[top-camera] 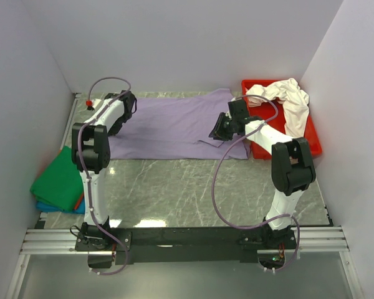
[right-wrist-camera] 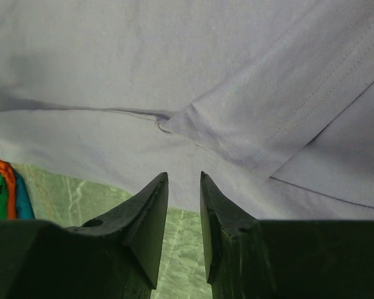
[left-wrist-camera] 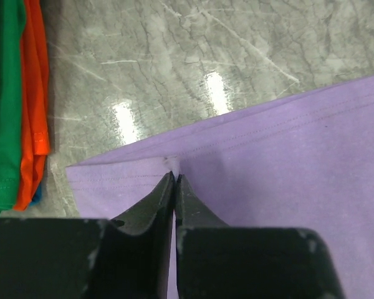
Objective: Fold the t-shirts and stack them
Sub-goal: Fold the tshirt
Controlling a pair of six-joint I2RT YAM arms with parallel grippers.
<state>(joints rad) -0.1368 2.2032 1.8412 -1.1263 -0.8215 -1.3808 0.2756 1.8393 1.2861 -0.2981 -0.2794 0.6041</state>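
A lavender t-shirt (top-camera: 174,124) lies spread flat across the back of the marble table. My left gripper (top-camera: 127,101) is at its far left edge. In the left wrist view the gripper (left-wrist-camera: 174,175) is shut, pinching a small pucker of the lavender cloth (left-wrist-camera: 287,156) near its hem corner. My right gripper (top-camera: 220,131) hovers over the shirt's right side. In the right wrist view the gripper (right-wrist-camera: 184,175) is slightly open and empty above the shirt (right-wrist-camera: 174,62), near a folded sleeve (right-wrist-camera: 268,118). A creamy white shirt (top-camera: 293,99) lies crumpled in the red tray (top-camera: 311,142).
A folded stack sits at the table's left edge: a green shirt (top-camera: 59,180) on top, with red-orange (left-wrist-camera: 34,93) and blue (top-camera: 50,207) below. White walls close in on three sides. The red tray stands at the back right, touching the lavender shirt's edge.
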